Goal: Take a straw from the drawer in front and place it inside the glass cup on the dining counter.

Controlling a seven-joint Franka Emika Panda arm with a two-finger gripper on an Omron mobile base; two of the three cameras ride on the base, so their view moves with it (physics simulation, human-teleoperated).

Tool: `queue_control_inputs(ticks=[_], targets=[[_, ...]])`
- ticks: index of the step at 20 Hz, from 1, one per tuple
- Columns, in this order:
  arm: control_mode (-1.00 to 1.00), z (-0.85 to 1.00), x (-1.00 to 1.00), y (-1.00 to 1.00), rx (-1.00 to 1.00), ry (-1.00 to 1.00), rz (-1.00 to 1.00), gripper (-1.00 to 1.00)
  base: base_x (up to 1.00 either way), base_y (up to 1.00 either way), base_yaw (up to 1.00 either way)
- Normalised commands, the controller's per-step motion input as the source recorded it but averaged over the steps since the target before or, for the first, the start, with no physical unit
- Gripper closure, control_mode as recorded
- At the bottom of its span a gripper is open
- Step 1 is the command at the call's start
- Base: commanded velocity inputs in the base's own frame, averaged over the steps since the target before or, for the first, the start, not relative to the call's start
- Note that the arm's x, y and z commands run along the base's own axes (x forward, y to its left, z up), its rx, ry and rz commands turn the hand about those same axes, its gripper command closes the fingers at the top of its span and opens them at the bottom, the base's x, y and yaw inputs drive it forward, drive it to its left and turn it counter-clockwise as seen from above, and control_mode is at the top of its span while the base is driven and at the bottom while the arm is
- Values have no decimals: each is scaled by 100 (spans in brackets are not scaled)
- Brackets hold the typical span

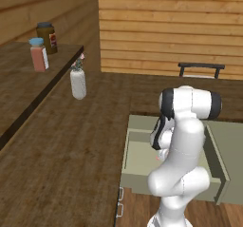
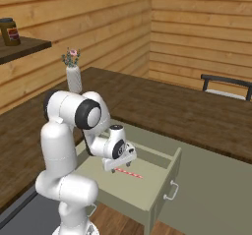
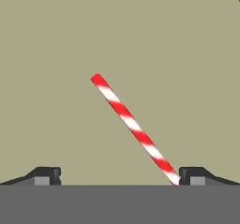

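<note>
Pincer (image 3: 120, 176) stands wide apart above the pale floor of the open drawer (image 2: 147, 199), holding nothing; in the hand view its two dark fingertips (image 3: 47, 175) sit far from each other at the bottom. In the right base view the pincer (image 2: 119, 167) hangs just over the inside of the drawer, pointed downward.

Between the tips lies the straw (image 3: 133, 127), flat on the drawer floor, red and white striped. It runs slantwise in the hand view, one end out in the open floor, the other reaching close beside the right-hand fingertip; whether it touches that tip I cannot tell. From the right base camera the straw (image 2: 130, 172) shows as a short red streak just beside the pincer, on its right and near side.

The drawer (image 1: 130, 176) is pulled out from the sage-green cabinet, with a small handle on its front.

Beyond it stretches the dark-brown plank worktop (image 2: 172, 106). On its far left part stands a white vase (image 2: 74, 79) with pink flowers. A dark chair back (image 2: 226, 84) rises past the far right edge. On a higher shelf (image 1: 19, 74) to the left stand two jars (image 1: 42, 45).
</note>
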Motion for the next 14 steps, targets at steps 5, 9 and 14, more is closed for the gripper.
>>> queue_control_inputs(ticks=[5, 9, 14], targets=[[-100, -14, 1, 0, 0, 0, 8, -100, 0, 0, 0], [-100, -10, 16, 0, 0, 0, 11, -100, 0, 0, 0], [-100, -12, 20, 0, 0, 0, 11, -100, 0, 0, 0]])
